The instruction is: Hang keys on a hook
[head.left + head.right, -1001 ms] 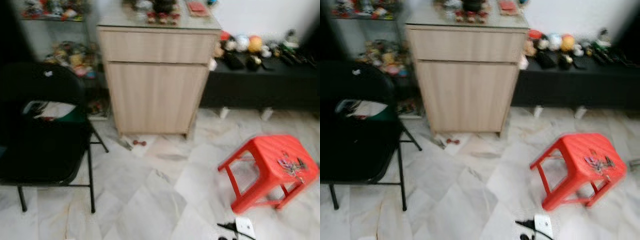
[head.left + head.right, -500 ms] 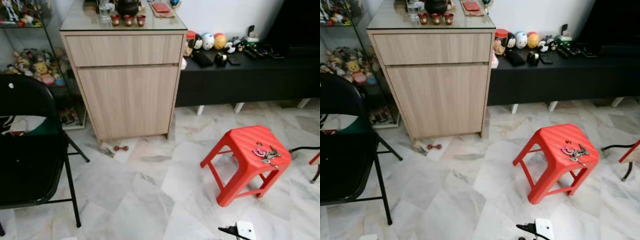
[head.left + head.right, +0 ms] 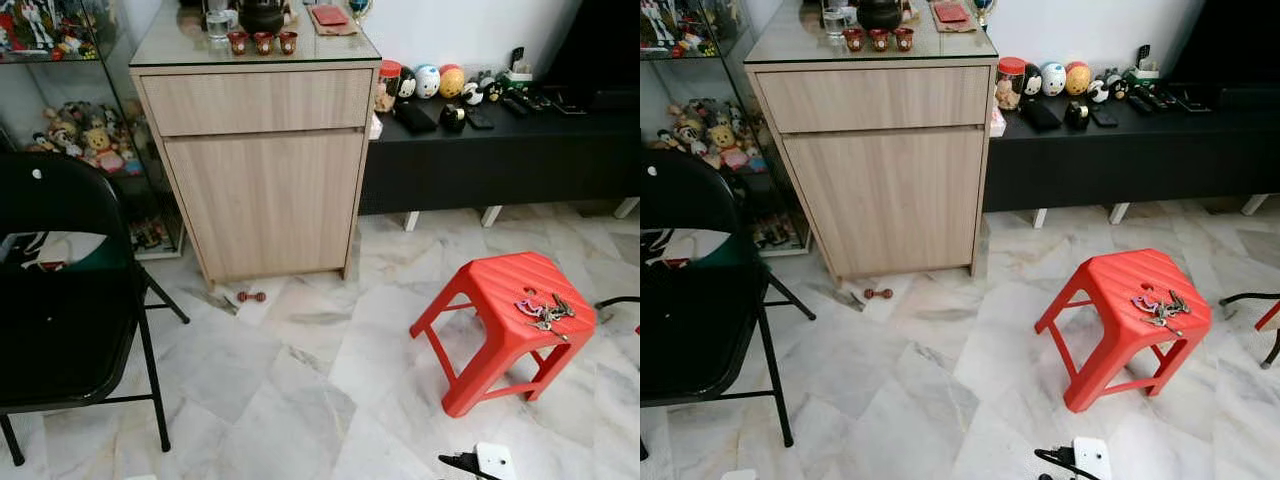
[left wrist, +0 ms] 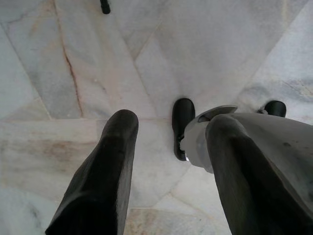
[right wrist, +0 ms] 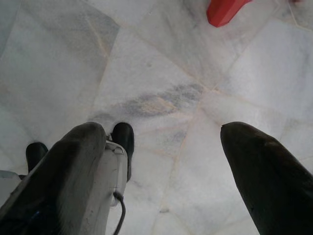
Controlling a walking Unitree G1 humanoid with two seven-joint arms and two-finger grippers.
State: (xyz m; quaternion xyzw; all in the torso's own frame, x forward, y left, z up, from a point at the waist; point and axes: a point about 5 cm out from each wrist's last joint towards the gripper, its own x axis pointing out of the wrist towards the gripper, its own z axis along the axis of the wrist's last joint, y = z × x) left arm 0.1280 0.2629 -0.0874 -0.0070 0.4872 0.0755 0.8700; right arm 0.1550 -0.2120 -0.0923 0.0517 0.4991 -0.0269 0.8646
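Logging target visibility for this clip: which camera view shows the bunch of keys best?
The right eye view: the keys lie whole on the red stool, nearer the picture's middle. The left eye view shows them equally sharp but closer to the edge. The right wrist view catches a red stool foot and marble floor.
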